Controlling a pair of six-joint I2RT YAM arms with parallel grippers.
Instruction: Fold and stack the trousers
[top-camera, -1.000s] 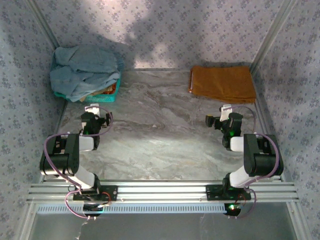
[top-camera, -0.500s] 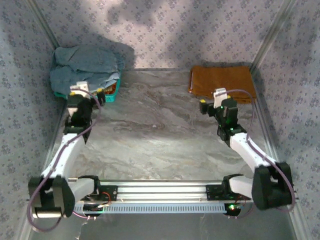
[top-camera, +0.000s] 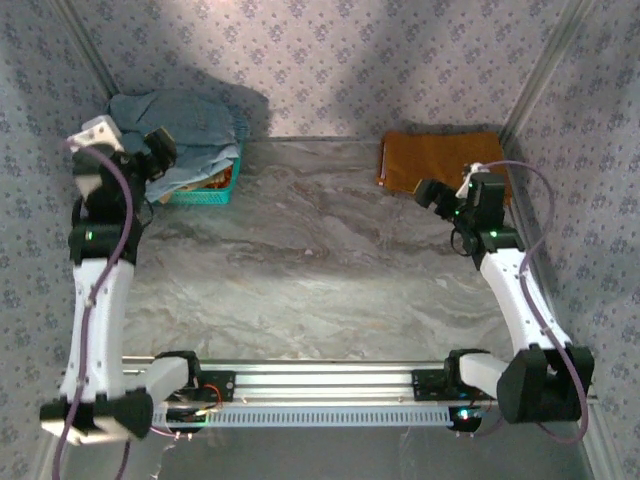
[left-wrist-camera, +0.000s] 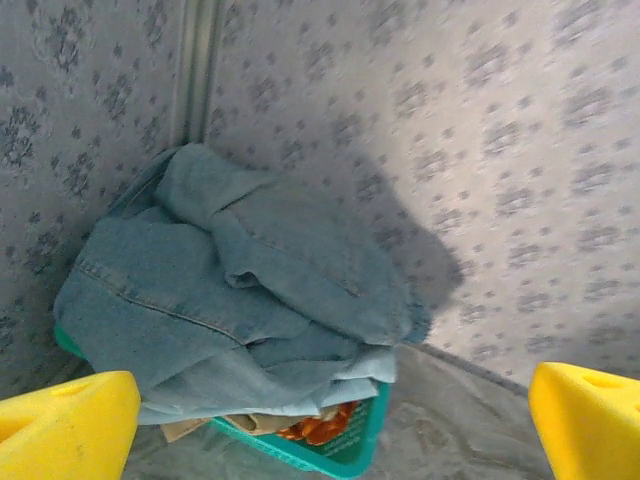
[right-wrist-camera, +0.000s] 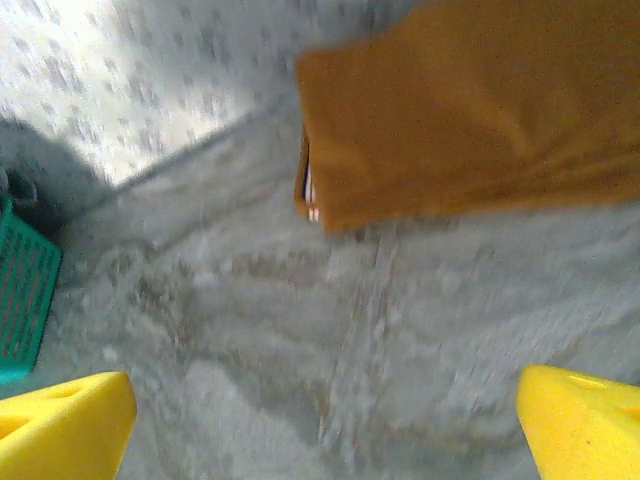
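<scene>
A grey marbled table (top-camera: 320, 280) sits inside an enclosure of pale patterned walls (top-camera: 350, 60), with an aluminium rail (top-camera: 320, 382) along its near edge where both arms are bolted. Beyond the rail the middle of the table lies bare. The left arm stands tall along the left side, and the left gripper (top-camera: 152, 156) is raised at the far-left corner. In its wrist view the yellow fingertips (left-wrist-camera: 65, 425) sit wide apart with nothing between them. The right gripper (top-camera: 430, 193) hangs over the far-right part of the table, its jaws equally spread and empty. Just past it lies the folded orange-brown trousers (top-camera: 445, 165), flat against the back wall and apparently the start of the stack. At the far left, a teal basket (top-camera: 205, 192) holds the denim trousers (left-wrist-camera: 250, 290), heaped in loose folds above its rim. Something tan and orange shows underneath, though I cannot tell whether it is another garment. The step in hand looks like fetching the next pair, with the left arm lined up on the heap but not yet touching it. The next move probably calls for lowering the spread fingers onto a raised fold of denim and closing firmly. The cloth then needs lifting clear of the basket rim and carrying to the bare middle for folding.
</scene>
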